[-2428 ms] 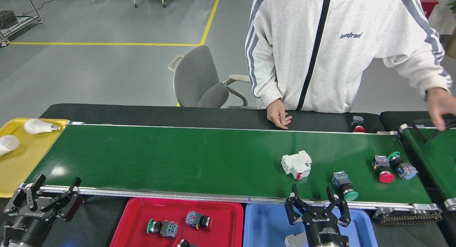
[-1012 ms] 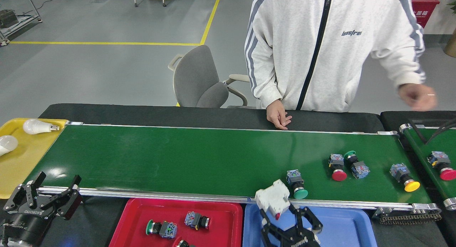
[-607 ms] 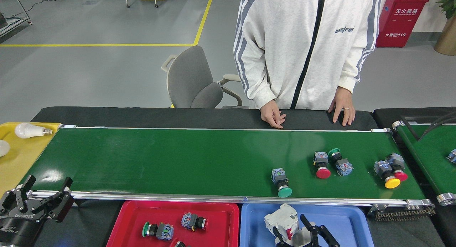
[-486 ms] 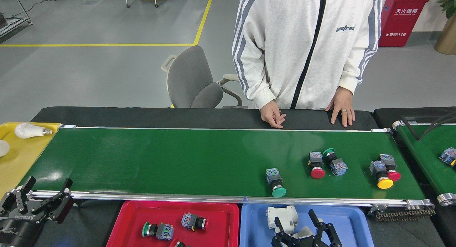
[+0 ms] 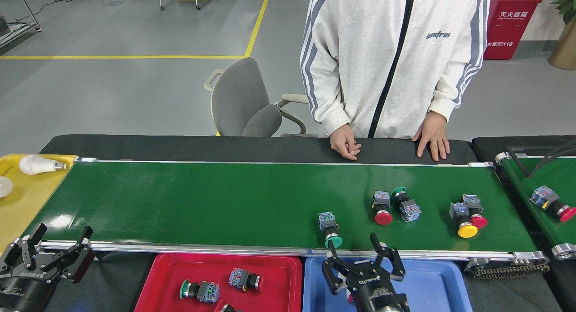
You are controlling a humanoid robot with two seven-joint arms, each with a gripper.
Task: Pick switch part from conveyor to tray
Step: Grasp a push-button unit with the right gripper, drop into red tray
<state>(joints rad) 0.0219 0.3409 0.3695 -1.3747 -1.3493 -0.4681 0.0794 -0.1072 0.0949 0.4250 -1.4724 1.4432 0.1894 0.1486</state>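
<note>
Right gripper [image 5: 354, 253] fingers spread wide, empty, over the blue tray [image 5: 432, 285] beside the conveyor [image 5: 225, 204]; left gripper [image 5: 54, 246] likewise open, empty.

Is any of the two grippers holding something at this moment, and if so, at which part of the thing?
Nothing is held. The right gripper is open and empty above the blue tray; the left gripper is open and empty too.
</note>
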